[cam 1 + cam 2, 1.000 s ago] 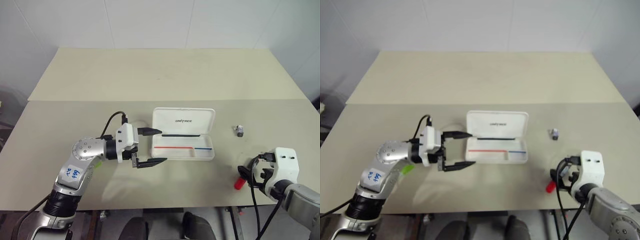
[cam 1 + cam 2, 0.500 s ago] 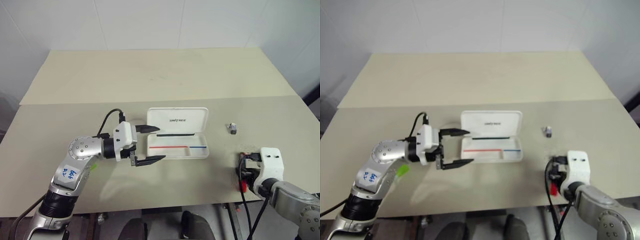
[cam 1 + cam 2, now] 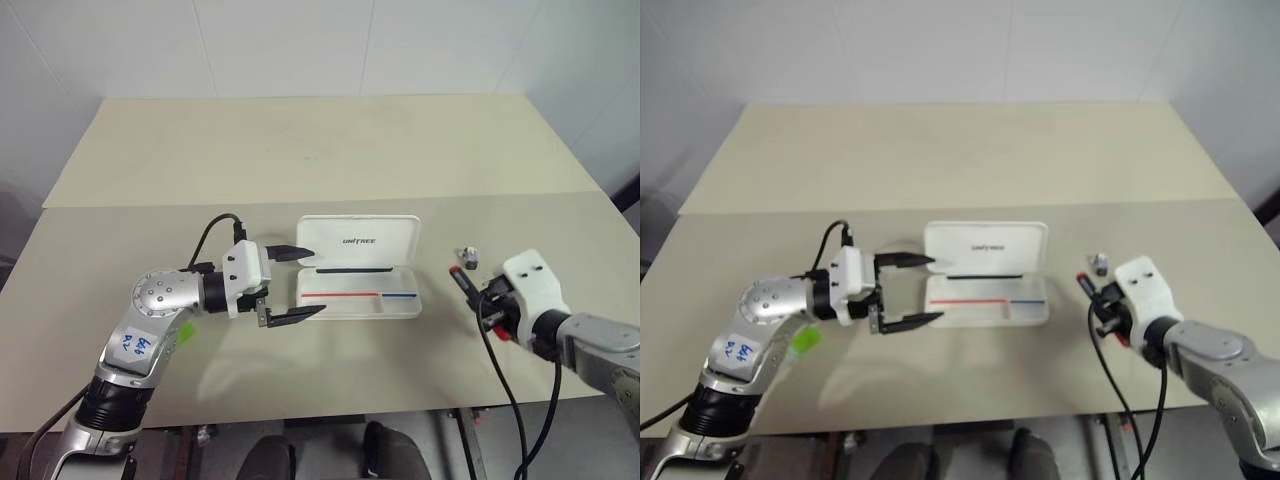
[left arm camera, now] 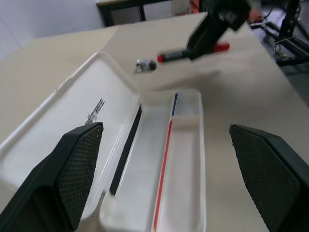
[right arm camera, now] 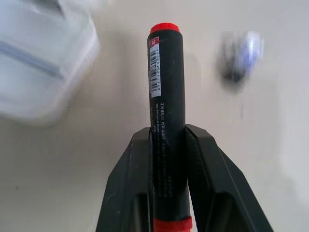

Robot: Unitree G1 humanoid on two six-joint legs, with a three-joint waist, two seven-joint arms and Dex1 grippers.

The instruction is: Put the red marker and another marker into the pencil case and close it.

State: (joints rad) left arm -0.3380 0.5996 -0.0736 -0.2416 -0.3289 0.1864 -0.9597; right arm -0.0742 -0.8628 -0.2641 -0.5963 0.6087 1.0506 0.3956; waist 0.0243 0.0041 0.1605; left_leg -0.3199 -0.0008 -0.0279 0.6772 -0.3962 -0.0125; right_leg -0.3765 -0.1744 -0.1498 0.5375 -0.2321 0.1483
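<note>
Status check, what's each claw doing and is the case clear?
Left claw open beside pencil case. Right claw shut on red marker. Case open; small grey object close to marker.

The lime-green highlighter (image 3: 185, 331) lies mostly hidden under the left arm, behind the left gripper (image 3: 306, 283). Just beyond the right gripper (image 5: 167, 140), the small grey-silver object (image 5: 240, 60) is too blurred to identify. The red marker (image 5: 165, 121) is held in that gripper.

Beige table (image 3: 330, 150), seam across the middle; small grey-silver object (image 3: 466, 257) on it; white wall (image 3: 300, 45) behind.
</note>
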